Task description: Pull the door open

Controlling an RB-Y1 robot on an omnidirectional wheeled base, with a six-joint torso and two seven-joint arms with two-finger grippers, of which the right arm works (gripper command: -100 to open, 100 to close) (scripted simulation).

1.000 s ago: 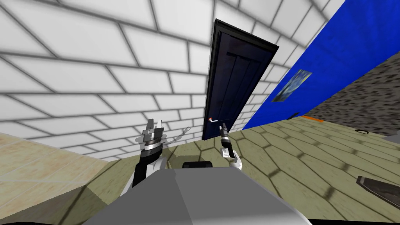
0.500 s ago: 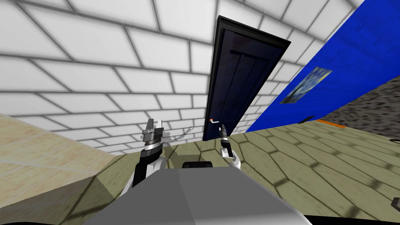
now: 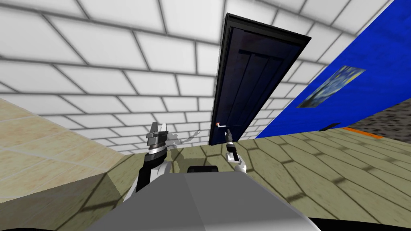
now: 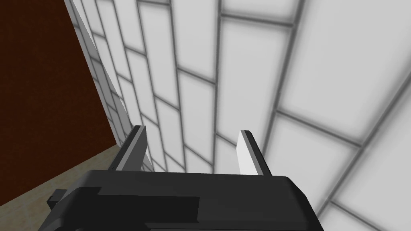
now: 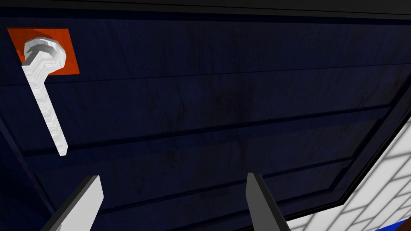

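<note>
Reaching: I am at the approach step. My right gripper point(image 5: 172, 178) is close to the door point(image 5: 224, 112) but has no hold on anything yet.
Tool state: its two fingers stand wide apart with bare door panel between them. Nothing is pinched.
Handle: the white lever point(image 5: 44, 108) lies ahead of the tips and outside the gap, past the finger on my left side. Its free end comes near that fingertip without touching. Its pivot sits on an orange plate point(image 5: 66, 48), farther from the gripper.
Door: it is dark blue and panelled, straight ahead of the gripper, and looks shut in its black frame point(image 3: 268, 28).
Next move: I judge the gripper must shift towards my left until the lever lies between the fingers. Then it should close on the lever, turn it and draw back.
Left gripper: my left gripper point(image 3: 157, 134) is raised well off to the left of the right one. It faces the tiled wall point(image 3: 120, 80), with its fingers apart and empty.
Around: a blue wall point(image 3: 361, 80) with a painting point(image 3: 331, 87) stands to the right of the gripper, beyond the door. The floor point(image 3: 321, 168) below is paved in olive.
In the way: nothing stands between the tips and the lever. The door would probably swing towards me, so my arm and base likely need to back away as I pull.
</note>
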